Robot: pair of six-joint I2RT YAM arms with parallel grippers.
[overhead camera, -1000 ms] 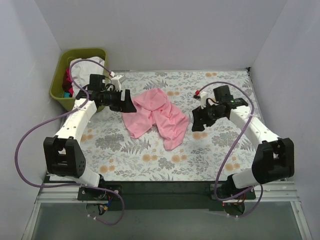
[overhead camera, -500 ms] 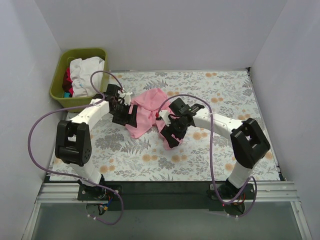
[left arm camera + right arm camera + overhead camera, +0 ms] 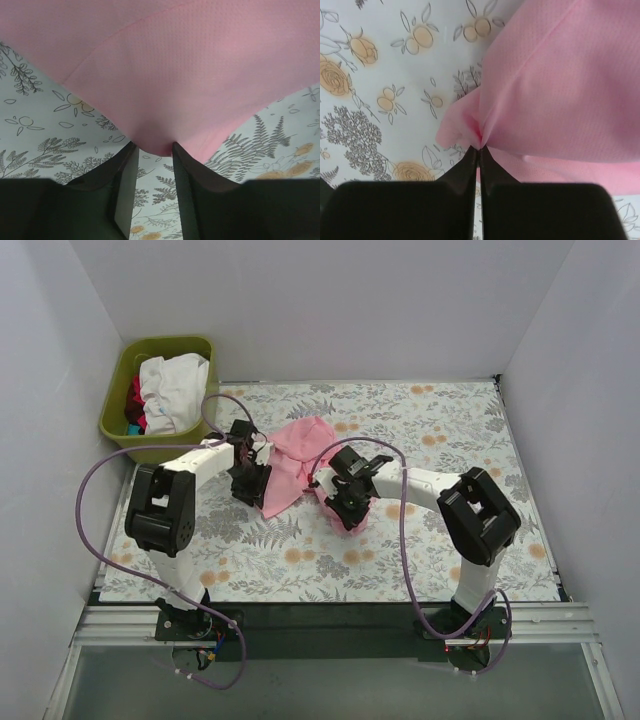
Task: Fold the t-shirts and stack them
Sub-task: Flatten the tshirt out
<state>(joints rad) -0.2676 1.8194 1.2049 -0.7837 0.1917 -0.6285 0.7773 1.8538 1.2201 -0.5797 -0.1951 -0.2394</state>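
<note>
A pink t-shirt (image 3: 300,452) is seen lying crumpled near the middle of the bench (image 3: 450,420), which is covered with a flowered cloth. The shirt's lower left edge is met by the left end effector (image 3: 250,483), and its lower right corner by the right end effector (image 3: 345,508).

In the left wrist view, the left end effector (image 3: 152,147) is held partly open. A narrow gap is left between its two fingers, and a fold of the shirt's edge dips just between the tips without being clamped.

In the right wrist view, the right end effector (image 3: 480,147) is pressed fully together. A small pinch of pink cloth is gathered at its tips, with the fabric puckered around that point.

At the far left corner, beside the bench, a green basket (image 3: 115,410) is placed. A white garment (image 3: 172,385) and some darker clothes are piled in it.
</note>
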